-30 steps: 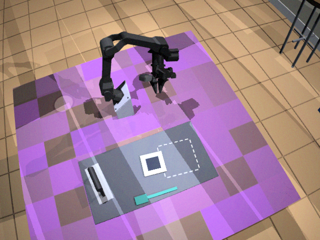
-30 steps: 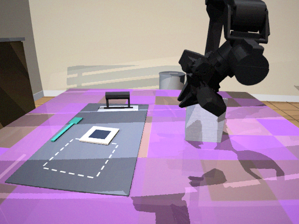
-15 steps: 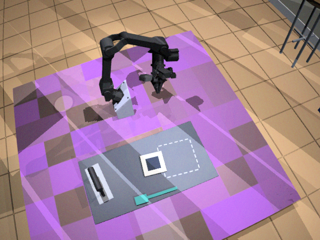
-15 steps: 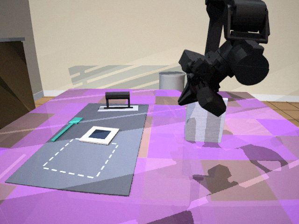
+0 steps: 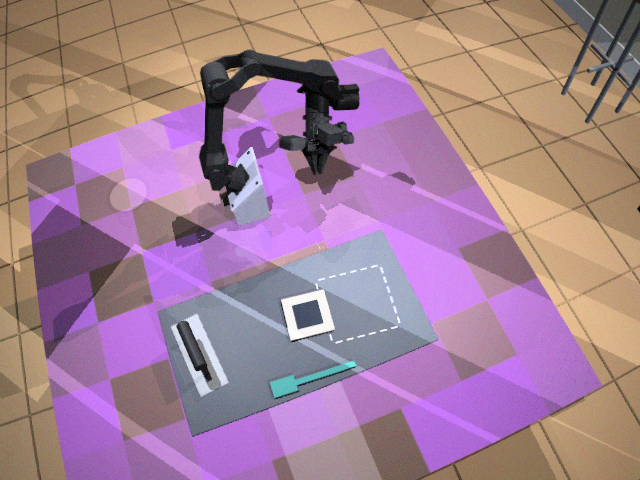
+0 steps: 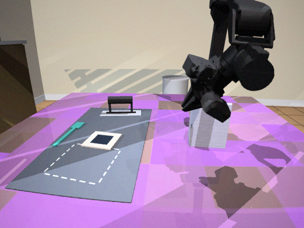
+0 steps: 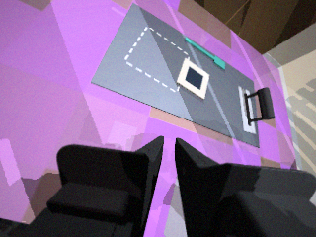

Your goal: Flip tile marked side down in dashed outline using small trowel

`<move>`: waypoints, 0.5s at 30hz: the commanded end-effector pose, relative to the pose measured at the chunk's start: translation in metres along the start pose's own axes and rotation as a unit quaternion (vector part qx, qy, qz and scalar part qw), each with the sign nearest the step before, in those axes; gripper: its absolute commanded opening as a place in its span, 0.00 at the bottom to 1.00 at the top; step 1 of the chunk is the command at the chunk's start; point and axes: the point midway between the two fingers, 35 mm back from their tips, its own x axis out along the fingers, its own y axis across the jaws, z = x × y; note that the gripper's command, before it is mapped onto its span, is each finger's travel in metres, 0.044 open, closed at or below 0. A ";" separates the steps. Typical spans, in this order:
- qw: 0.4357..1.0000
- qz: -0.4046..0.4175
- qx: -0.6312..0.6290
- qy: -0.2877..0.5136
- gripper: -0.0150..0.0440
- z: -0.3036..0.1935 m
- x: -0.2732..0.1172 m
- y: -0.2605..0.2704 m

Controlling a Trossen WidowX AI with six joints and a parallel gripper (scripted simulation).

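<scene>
The trowel (image 5: 192,345) (image 6: 119,99) (image 7: 267,104) has a raised black handle over a flat pale plate and rests at one end of the grey mat (image 5: 248,341) (image 6: 118,191). The white tile (image 5: 307,314) (image 6: 101,139) (image 7: 194,78) lies flat near the mat's middle, its dark square mark facing up. It lies mostly outside the dashed outline (image 5: 399,326) (image 6: 94,183), across its near side toward the trowel. My gripper (image 5: 317,172) (image 6: 183,108) (image 7: 169,141) is above the table beside the mat, away from trowel and tile. Its fingers are nearly together, with nothing between them.
A flat teal spatula (image 5: 285,385) (image 6: 78,125) (image 7: 219,62) lies along the mat's long edge, opposite the arm. The pale arm base block (image 5: 252,209) (image 6: 208,129) stands on the patterned table top beyond the mat's other long edge.
</scene>
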 end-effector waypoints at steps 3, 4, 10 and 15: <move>1.000 0.002 -0.001 0.005 0.56 0.003 0.001 -0.001; 1.000 0.005 -0.002 0.011 0.60 0.006 0.002 -0.002; 0.995 0.047 -0.012 0.083 0.71 0.046 0.021 -0.019; 0.987 0.089 0.000 0.137 0.71 0.088 0.050 -0.049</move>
